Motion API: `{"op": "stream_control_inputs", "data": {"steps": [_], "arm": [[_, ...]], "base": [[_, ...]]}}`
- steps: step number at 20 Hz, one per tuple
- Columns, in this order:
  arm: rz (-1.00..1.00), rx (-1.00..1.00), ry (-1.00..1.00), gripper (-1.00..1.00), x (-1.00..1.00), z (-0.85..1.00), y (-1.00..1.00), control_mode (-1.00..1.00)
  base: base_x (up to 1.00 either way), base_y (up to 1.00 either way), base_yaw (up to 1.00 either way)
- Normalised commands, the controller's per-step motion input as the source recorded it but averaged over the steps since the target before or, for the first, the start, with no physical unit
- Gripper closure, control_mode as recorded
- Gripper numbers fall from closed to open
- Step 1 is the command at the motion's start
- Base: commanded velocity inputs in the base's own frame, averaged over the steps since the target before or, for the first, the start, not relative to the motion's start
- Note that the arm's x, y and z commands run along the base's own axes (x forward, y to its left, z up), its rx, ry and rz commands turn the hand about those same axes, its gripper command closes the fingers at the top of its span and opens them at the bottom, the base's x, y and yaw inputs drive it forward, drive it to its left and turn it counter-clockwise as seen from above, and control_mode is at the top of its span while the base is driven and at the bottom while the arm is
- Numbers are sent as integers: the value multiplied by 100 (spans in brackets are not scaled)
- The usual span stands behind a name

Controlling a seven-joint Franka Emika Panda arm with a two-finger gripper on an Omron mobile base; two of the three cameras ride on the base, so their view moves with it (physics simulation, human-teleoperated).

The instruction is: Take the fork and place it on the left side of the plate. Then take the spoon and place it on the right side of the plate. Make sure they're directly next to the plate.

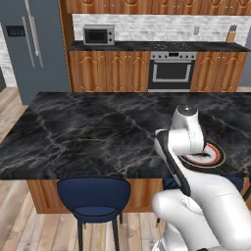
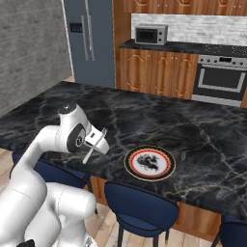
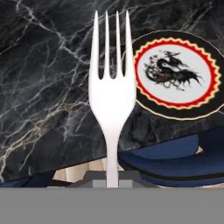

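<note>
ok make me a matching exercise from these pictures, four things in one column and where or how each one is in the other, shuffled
Things:
1. plain white fork
2. round plate with a dark rim, red ring and pale centre
3. silver microwave
4. robot's two-finger gripper

Places or states:
A. standing on the back counter against the wall
B. shut on a handle
C. lying flat on the black marble island near its front edge
D. held off the counter, tines pointing away from the hand

Pairs: 1-D, 2-C, 3-A, 4-B
</note>
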Motion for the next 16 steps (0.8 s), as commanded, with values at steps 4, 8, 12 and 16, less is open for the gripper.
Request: {"op": "stream_control_inputs", "data": {"steps": [4, 8, 12, 16], "arm": [[0, -3, 4, 100, 29, -1, -32, -100], [1, 0, 1, 100, 31, -12, -44, -100], [1, 0, 3, 100, 37, -31, -32, -100], [1, -2, 0, 100, 40, -34, -4, -100]], "base": [[0, 0, 0], [0, 0, 0], [0, 0, 0], [0, 0, 0]]}}
